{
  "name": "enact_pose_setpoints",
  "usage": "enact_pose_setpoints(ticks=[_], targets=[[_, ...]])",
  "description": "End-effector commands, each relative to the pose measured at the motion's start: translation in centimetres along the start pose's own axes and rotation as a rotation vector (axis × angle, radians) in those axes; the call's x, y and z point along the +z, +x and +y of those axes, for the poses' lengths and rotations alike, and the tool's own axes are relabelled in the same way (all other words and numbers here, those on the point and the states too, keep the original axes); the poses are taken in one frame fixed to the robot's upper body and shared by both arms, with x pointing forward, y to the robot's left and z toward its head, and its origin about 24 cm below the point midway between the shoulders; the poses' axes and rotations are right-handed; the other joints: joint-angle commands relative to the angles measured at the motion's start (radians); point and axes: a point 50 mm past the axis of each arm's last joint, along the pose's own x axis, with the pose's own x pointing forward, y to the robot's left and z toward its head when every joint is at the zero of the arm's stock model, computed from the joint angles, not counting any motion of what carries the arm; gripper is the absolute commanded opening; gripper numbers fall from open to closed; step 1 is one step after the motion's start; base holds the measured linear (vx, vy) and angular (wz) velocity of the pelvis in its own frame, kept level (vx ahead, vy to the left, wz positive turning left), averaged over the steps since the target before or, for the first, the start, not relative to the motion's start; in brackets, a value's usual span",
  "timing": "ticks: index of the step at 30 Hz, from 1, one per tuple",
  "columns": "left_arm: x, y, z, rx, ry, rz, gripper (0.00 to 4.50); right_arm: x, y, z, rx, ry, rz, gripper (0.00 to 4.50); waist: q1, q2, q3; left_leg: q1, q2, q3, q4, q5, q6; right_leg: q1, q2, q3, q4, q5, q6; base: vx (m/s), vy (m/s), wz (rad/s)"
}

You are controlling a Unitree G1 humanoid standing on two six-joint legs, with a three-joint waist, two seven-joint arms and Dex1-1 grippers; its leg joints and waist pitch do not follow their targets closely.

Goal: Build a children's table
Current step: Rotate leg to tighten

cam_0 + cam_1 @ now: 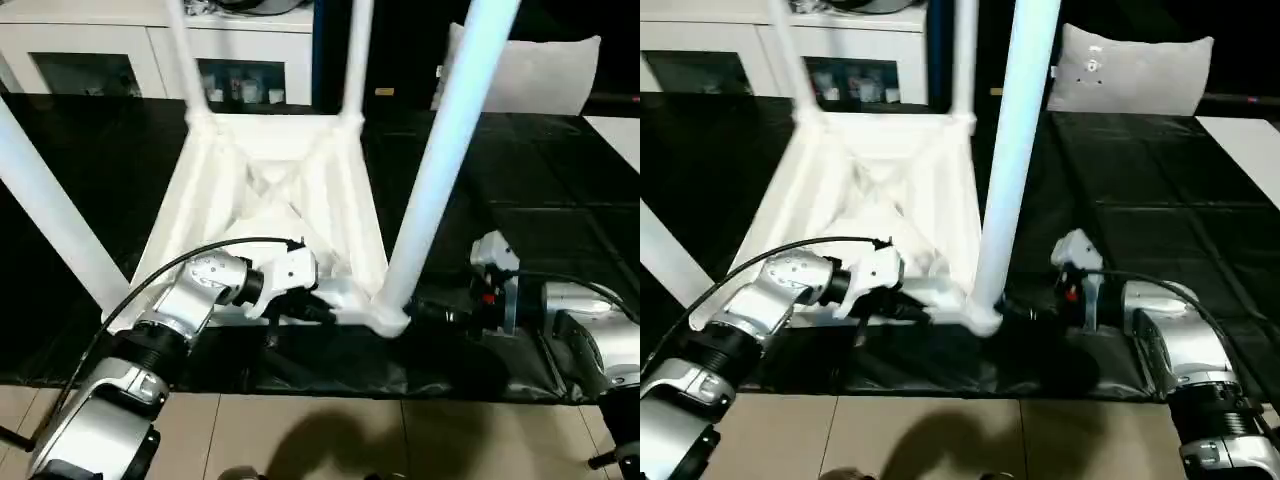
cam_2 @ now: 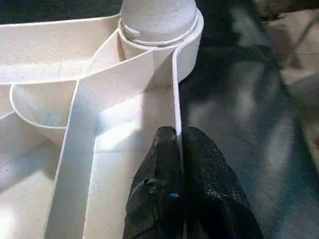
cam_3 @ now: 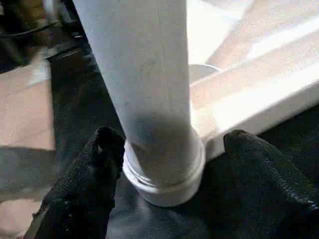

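Standing upside down on the black mat [image 1: 560, 220], the children's table [image 1: 270, 190] looks almost complete. Its square top [image 1: 300, 215] lies flat with the X-ribbed underside facing up, and four legs rise from the corner sockets: two far legs [image 1: 355, 60] at the back, one leg at the near left [image 1: 50, 215] that leans outward toward the left edge, and one near right leg [image 1: 445, 160] that goes up and out of the top of the picture. The base of this near right leg [image 3: 159, 149] sits in its round socket [image 1: 388, 318], and a narrow ring is visible at the joint, so I judge it is perhaps not pressed fully down; I cannot be sure.

The left gripper [image 2: 178, 149] is closed tightly on the thin rim [image 2: 175, 89] of the top, one finger on each side of the wall, just beside the near right socket. It seems to hold the top steady. The right gripper [image 3: 174, 149] stands wide apart around the foot of the near right leg; its fingers [image 3: 99, 154] are close to the leg on both sides but do not clamp it.

What is left, as I judge it: to check that each leg is firmly seated, and then to turn the table onto its legs. Behind the mat there is a white cabinet [image 1: 100, 50] and a pale cushion [image 1: 530, 70]
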Motion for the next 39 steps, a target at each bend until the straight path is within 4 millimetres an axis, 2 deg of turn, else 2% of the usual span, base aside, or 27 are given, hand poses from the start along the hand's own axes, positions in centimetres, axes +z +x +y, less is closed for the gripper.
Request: enact_pose_setpoints(ticks=[1, 4, 5, 8, 10, 15, 16, 24, 26, 28, 29, 30, 31, 32, 33, 34, 35, 36, 39], targets=[[0.4, 0.7, -0.9, -0.122, 0.063, 0.020, 0.00, 0.2, -0.1, 0.4, 0.056, -0.003, 0.004, 3.09, 0.002, -0.014, -0.069, 0.000, 0.037, 0.001, -0.062, -0.141, 0.090, 0.064, -0.062, 0.040, -0.064, -0.252, -0.208, 0.000, 0.000, 0.00], [0.5, 0.8, -1.0, -0.139, 0.073, 0.019, 0.00, 0.2, 0.1, 0.6, 0.078, -0.005, 0.001, 2.93, 0.007, -0.013, -0.069, 0.001, 0.037, 0.000, -0.063, -0.145, 0.081, 0.062, -0.063, 0.040, -0.066, -0.278, -0.196, 0.000, 0.000, 0.00], [0.5, 0.8, -1.0, -0.146, 0.077, 0.017, 0.00, 0.2, 0.3, 0.7, 0.092, -0.001, -0.005, 2.72, 0.008, -0.011, -0.069, 0.003, 0.037, 0.000, -0.063, -0.144, 0.078, 0.062, -0.063, 0.040, -0.065, -0.276, -0.196, 0.000, 0.000, 0.00], [0.7, 1.0, -1.0, -0.153, 0.084, 0.013, 0.00, 0.2, 0.7, 0.9, 0.105, -0.003, -0.015, 2.65, 0.008, -0.012, -0.070, 0.002, 0.037, 0.000, -0.063, -0.143, 0.074, 0.062, -0.063, 0.040, -0.063, -0.258, -0.202, 0.000, 0.000, 0.00], [0.7, 1.1, -1.0, -0.153, 0.088, 0.011, 0.00, 0.1, 0.9, 0.9, 0.107, -0.009, -0.014, 2.34, 0.008, -0.014, -0.070, 0.001, 0.036, 0.000, -0.063, -0.137, 0.074, 0.063, -0.062, 0.040, -0.062, -0.251, -0.202, 0.000, 0.000, 0.00], [0.8, 1.1, -1.0, -0.153, 0.088, 0.007, 0.00, 0.1, 1.3, 1.2, 0.139, 0.011, -0.028, 1.99, 0.009, -0.013, -0.071, 0.001, 0.036, 0.000, -0.063, -0.135, 0.073, 0.063, -0.062, 0.040, -0.062, -0.253, -0.198, 0.000, 0.000, 0.00], [0.8, 1.1, -1.0, -0.153, 0.088, 0.006, 0.00, 0.1, 1.4, 1.2, 0.143, 0.009, -0.031, 1.99, 0.009, -0.016, -0.070, 0.001, 0.036, 0.000, -0.063, -0.136, 0.074, 0.064, -0.062, 0.040, -0.063, -0.256, -0.197, 0.000, 0.000, 0.00], [0.5, 1.1, -1.1, -0.132, 0.049, -0.004, 0.00, 0.4, 1.9, 1.6, 0.161, 0.040, -0.082, 1.93, 0.010, -0.014, -0.068, 0.002, 0.037, -0.001, -0.065, -0.148, 0.068, 0.062, -0.063, 0.040, -0.066, -0.294, -0.184, 0.000, 0.000, 0.00], [0.7, 1.6, -0.6, -0.047, -0.009, -0.020, 0.00, 0.6, 2.5, 1.4, 0.069, 0.069, -0.103, 1.93, 0.006, -0.014, -0.066, 0.002, 0.037, -0.001, -0.068, -0.146, 0.061, 0.061, -0.061, 0.041, -0.066, -0.296, -0.182, 0.000, 0.000, 0.00], [1.1, 2.5, 0.1, 0.062, -0.083, -0.041, 0.00, 0.6, 3.6, 0.7, -0.085, 0.085, -0.091, 1.93, 0.000, -0.012, -0.061, 0.003, 0.034, -0.003, -0.071, -0.181, 0.046, 0.060, -0.062, 0.038, -0.075, -0.367, -0.164, 0.000, 0.000, 0.00], [1.3, 2.8, 0.4, 0.098, -0.110, -0.049, 0.00, 0.6, 4.1, 0.4, -0.145, 0.083, -0.084, 1.93, -0.008, -0.013, -0.054, 0.010, 0.028, -0.004, -0.072, -0.226, 0.020, 0.053, -0.065, 0.034, -0.091, -0.498, -0.127, 0.000, 0.000, 0.00], [1.6, 3.3, 0.6, 0.138, -0.134, -0.060, 0.00, 0.7, 4.6, -0.1, -0.221, 0.106, -0.086, 1.93, -0.011, -0.009, -0.053, 0.014, 0.025, -0.006, -0.071, -0.241, 0.015, 0.051, -0.065, 0.032, -0.100, -0.547, -0.109, 0.000, 0.000, 0.00], [1.9, 3.7, 0.9, 0.179, -0.158, -0.070, 0.00, 0.8, 5.1, -0.6, -0.300, 0.134, -0.087, 1.93, -0.018, -0.013, -0.054, 0.012, 0.022, -0.006, -0.070, -0.245, 0.009, 0.053, -0.065, 0.030, -0.102, -0.574, -0.096, 0.000, 0.000, 0.00], [2.2, 4.3, 1.2, 0.214, -0.181, -0.079, 0.00, 0.8, 5.6, -1.1, -0.374, 0.174, -0.085, 1.91, -0.029, -0.015, -0.055, 0.005, 0.019, -0.011, -0.071, -0.240, 0.003, 0.057, -0.064, 0.027, -0.105, -0.604, -0.073, 0.000, 0.000, 0.00], [2.2, 4.3, 1.2, 0.214, -0.181, -0.079, 0.00, 0.8, 5.6, -1.1, -0.374, 0.174, -0.085, 1.90, -0.040, -0.016, -0.057, 0.000, 0.016, -0.013, -0.072, -0.237, 0.001, 0.059, -0.061, 0.023, -0.108, -0.607, -0.058, 0.000, 0.000, 0.00], [2.5, 4.7, 1.4, 0.246, -0.199, -0.085, 0.00, 0.9, 6.0, -1.4, -0.434, 0.197, -0.083, 1.90, -0.044, -0.016, -0.059, 0.003, 0.016, -0.014, -0.070, -0.241, 0.005, 0.058, -0.062, 0.023, -0.109, -0.604, -0.055, 0.000, 0.000, 0.00], [3.0, 5.4, 1.9, 0.311, -0.232, -0.094, 0.00, 1.0, 6.5, -2.0, -0.560, 0.240, -0.082, 1.89, -0.057, -0.015, -0.059, 0.005, 0.015, -0.011, -0.068, -0.235, 0.015, 0.050, -0.058, 0.026, -0.109, -0.577, -0.064, 0.000, 0.000, 0.00], [3.4, 5.7, 2.1, 0.344, -0.247, -0.106, 0.00, 1.2, 6.7, -2.3, -0.609, 0.250, -0.091, 1.89, -0.062, -0.014, -0.060, 0.005, 0.014, -0.011, -0.067, -0.233, 0.014, 0.049, -0.057, 0.026, -0.108, -0.569, -0.068, 0.000, 0.000, 0.00], [4.0, 6.2, 2.6, 0.411, -0.277, -0.126, 0.00, 1.5, 7.0, -2.5, -0.669, 0.248, -0.115, 1.89, -0.061, -0.017, -0.065, 0.002, 0.015, -0.008, -0.066, -0.197, 0.039, 0.054, -0.057, 0.030, -0.104, -0.501, -0.086, 0.000, 0.000, 0.00]])
